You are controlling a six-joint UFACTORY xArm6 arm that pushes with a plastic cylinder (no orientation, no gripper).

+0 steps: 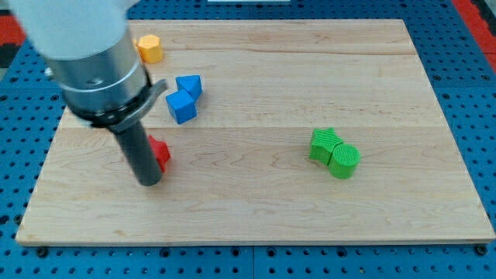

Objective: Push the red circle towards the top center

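On the wooden tabletop [256, 209], my tip [149, 183] rests just left of the red block [160, 152], touching it; no fingers exist here. Up-left sits a yellow block [149, 48], then two blue blocks [184, 98], and far right two green blocks [335, 153].

The counter [310, 77] is pale wood with fine grain lines running along its length. Around it the surface [473, 77] is blue with a pattern of small holes. Near the counter's top left corner the hexagonal block [149, 48] is orange. The two blocks [184, 98] beside it are blue. The block [160, 153] near the left edge is red. The two blocks [335, 153] toward the right edge are bright green. The rod [139, 151] is dark grey.
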